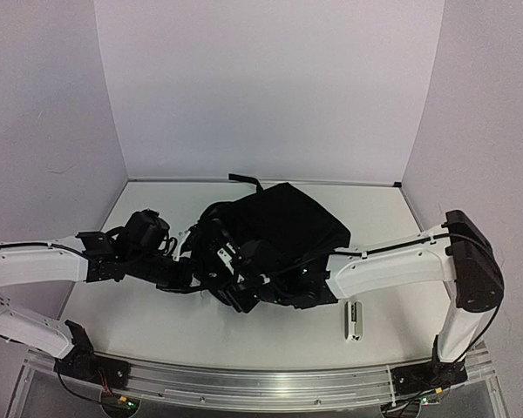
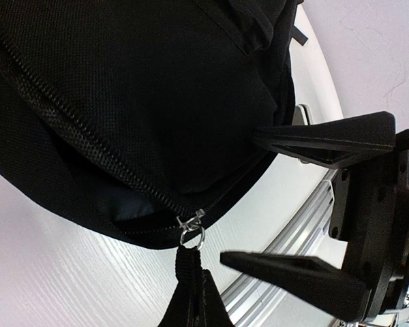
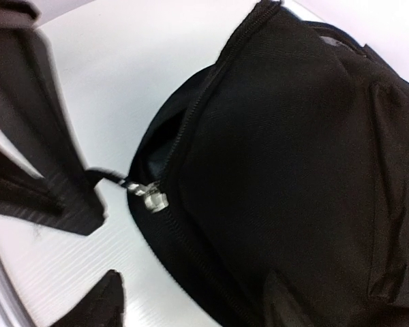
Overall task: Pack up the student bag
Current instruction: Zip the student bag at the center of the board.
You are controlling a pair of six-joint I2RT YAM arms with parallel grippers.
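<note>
So the big soft black fabric backpack [image 1: 283,228] sits slumped in the middle of the flat white table [image 1: 139,318], right between the two arms, with one flat black strap [image 1: 244,179] poking out on the far side. Up close the cloth is a coarse woven nylon, kind of grainy, and a line of fine black zipper teeth [image 2: 75,129] curves across it. The zip gapes a little at the low end, and smoother, slightly shiny dark material shows in the gap. A small metal ring [image 2: 191,236] hangs at the end of the zip with a black fabric pull tab [image 2: 189,286] trailing off it. The left gripper [image 2: 238,197] has its matte black wedge-shaped fingers closed on that pull tab, with one of the right gripper's fingers right up against the side of the backpack. The right gripper [image 3: 109,245] is blurry: a silvery zipper slider [image 3: 153,201] has a short cord running to the left gripper's fingers, and there's a gap between the right gripper's own fingers, which hold nothing. Off to the right on the table lies a small oblong white-and-black block [image 1: 355,320], well apart from the backpack.
</note>
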